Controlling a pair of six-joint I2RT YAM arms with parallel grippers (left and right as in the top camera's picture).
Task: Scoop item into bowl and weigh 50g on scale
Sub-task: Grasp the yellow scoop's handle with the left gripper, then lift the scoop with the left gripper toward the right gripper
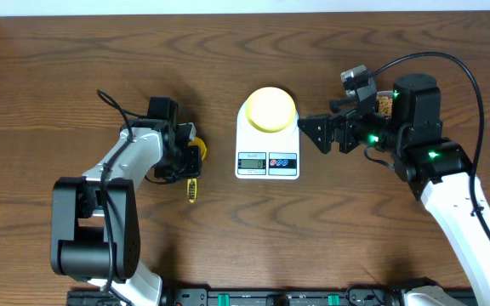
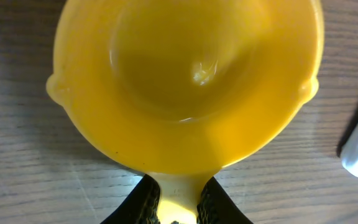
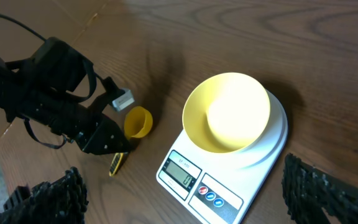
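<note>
1. Dark wood table [image 1: 58, 85] bears the scale [image 1: 267, 161], empty bowl [image 1: 270, 109] on top.
2. Left gripper [image 2: 178, 202] clamps the handle of the empty scoop [image 2: 185, 81]; once loaded, it may twist.
3. Right gripper [image 1: 311, 133] gapes empty just beside the scale; a bump skews weighing.
4. Beans [image 1: 384, 104] lie by the right arm; carrying them across risks spills.

Two robot arms share one livery: the left arm [image 1: 122, 161] and the right arm [image 1: 466, 212] wear smooth white shells over boxy black joint housings. A thin black cable [image 1: 113, 104] loops off the left arm, while a longer one [image 1: 436, 54] arcs above the right, where small green lights [image 1: 433, 155] glow. The left end effector [image 1: 189, 163] and the right end effector [image 1: 317, 133] are black, their fingers [image 2: 145, 199] covered in a fine grid texture.
</note>
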